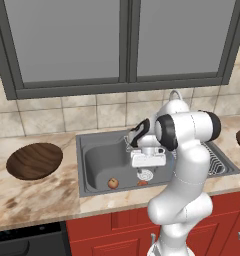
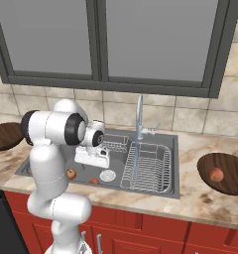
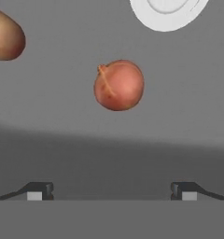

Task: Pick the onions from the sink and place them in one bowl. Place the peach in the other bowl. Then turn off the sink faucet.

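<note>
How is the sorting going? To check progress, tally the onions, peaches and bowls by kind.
Onions: 2, both in the sink
Peach: 1
Bowls: 2
Total: 5

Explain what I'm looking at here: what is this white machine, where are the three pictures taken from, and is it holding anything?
It is a rendered kitchen with a white robot arm on a base. Two cameras sit behind the arm, left and right; the third looks along its gripper. The gripper hangs open over the sink and holds nothing. Below it lie two onions: one centred in the hand view, the other to its side. Water runs from the faucet. A peach already lies in the bowl right of the sink. A second bowl sits on the counter to the left.
</note>
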### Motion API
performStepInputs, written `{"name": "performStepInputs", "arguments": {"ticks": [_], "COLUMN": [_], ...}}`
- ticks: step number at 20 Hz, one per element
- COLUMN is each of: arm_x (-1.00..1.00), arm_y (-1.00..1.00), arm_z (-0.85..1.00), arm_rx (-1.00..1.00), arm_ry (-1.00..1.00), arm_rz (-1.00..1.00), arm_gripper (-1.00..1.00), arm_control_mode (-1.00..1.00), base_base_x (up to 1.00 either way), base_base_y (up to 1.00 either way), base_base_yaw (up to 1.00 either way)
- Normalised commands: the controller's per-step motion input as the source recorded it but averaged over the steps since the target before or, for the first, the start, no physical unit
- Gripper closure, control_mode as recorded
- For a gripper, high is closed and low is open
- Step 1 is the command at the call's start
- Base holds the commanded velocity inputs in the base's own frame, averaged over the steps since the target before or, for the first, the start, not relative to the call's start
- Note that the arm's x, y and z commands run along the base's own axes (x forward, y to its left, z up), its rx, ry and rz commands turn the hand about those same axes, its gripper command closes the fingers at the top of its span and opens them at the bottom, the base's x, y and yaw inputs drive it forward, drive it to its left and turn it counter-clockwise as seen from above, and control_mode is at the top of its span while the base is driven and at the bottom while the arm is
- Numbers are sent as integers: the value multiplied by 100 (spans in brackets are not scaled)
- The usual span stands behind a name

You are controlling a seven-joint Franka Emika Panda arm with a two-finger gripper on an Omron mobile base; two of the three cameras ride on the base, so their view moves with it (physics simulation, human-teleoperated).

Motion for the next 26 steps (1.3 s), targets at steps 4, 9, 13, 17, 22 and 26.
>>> {"name": "performStepInputs", "arguments": {"ticks": [4,9,13,17,22,26], "arm_x": [3,5,6,6,10,22], "arm_y": [0,0,0,0,0,0], "arm_z": [-24,-23,-21,-21,-21,-16], "arm_rx": [0,0,0,0,0,0], "arm_ry": [-11,-13,-12,-13,-12,-6], "arm_rz": [0,0,0,0,0,0], "arm_gripper": [-100,-100,-100,-100,-100,-100], "arm_control_mode": [-100,-100,-100,-100,-100,-100], "base_base_x": [0,0,0,0,0,0], "base_base_y": [0,0,0,0,0,0], "base_base_yaw": [0,0,0,0,0,0]}}
